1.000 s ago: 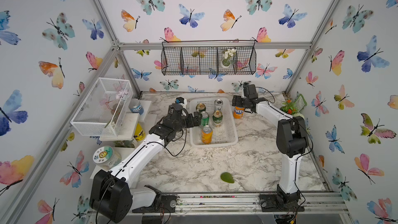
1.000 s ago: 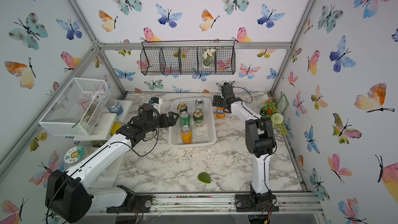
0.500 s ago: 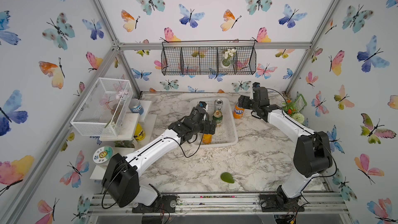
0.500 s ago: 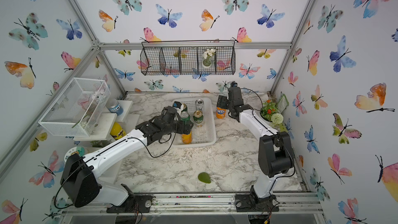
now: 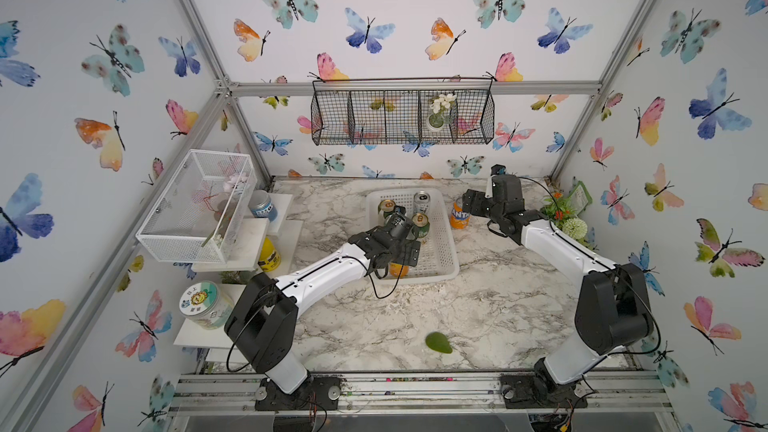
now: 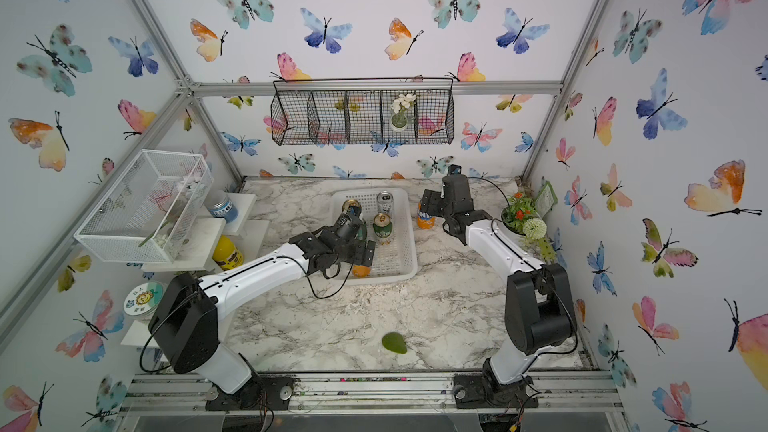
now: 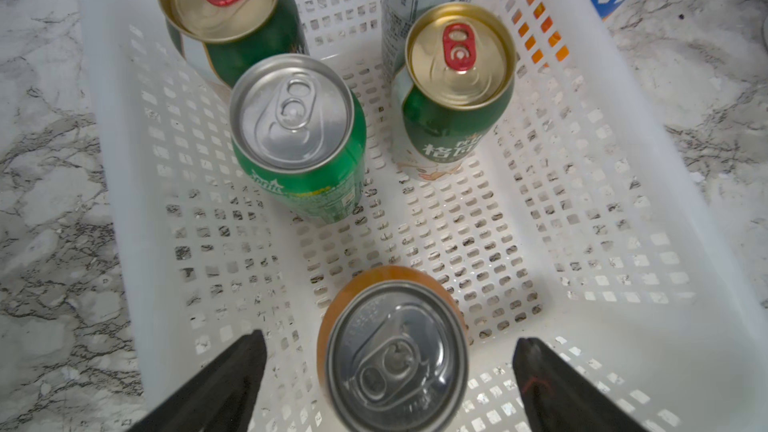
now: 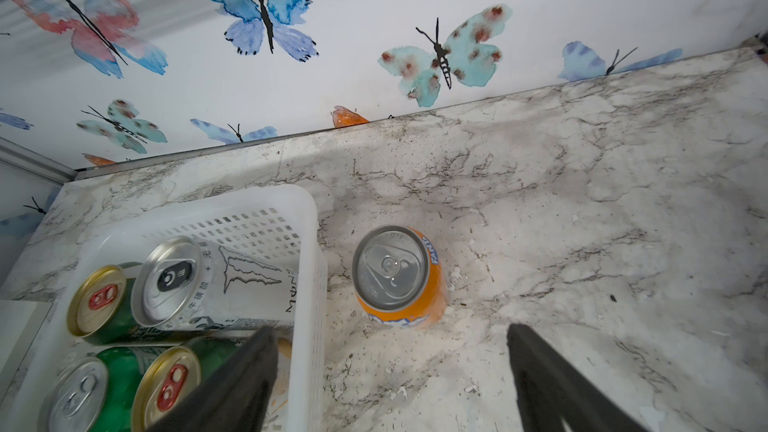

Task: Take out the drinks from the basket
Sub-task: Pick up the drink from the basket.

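Orange can [image 7: 392, 355] is the drink my next move turns on — it stands upright at the near end of the basket [image 7: 141, 284], directly between the spread jaws of the left gripper [image 7: 390, 392], touching neither. My left arm is the nearer one. Bare basket floor lies either side of it, and the bright green can [image 7: 297, 126] stands well apart beyond. I judge a straight close and lift would clear the low rim. The right gripper [image 8: 390, 376] hangs spread and empty close by the Fanta can [image 8: 399, 276] — out on the table [image 8: 582, 201], just beside the basket wall.
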Action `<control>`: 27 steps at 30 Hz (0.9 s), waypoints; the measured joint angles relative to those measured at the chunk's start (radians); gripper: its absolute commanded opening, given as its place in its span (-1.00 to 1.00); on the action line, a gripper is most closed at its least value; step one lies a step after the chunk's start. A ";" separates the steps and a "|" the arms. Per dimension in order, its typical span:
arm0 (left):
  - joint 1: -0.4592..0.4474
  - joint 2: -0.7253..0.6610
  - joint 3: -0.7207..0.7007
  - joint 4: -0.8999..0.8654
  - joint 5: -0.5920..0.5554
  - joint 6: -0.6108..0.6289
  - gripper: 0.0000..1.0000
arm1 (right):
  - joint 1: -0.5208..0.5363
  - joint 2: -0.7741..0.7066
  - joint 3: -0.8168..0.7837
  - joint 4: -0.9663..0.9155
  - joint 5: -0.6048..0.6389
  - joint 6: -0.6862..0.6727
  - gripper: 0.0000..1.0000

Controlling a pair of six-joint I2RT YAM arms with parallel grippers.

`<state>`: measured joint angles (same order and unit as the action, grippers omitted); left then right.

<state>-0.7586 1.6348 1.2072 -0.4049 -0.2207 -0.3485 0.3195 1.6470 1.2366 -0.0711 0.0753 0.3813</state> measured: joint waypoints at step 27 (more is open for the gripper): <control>0.000 0.100 0.055 -0.093 0.003 -0.052 0.27 | 0.000 -0.002 -0.010 0.003 0.008 0.000 0.80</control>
<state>-0.7586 1.7351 1.2617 -0.4980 -0.2176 -0.4004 0.3195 1.6451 1.2266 -0.0685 0.0837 0.3809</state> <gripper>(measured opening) 0.711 0.896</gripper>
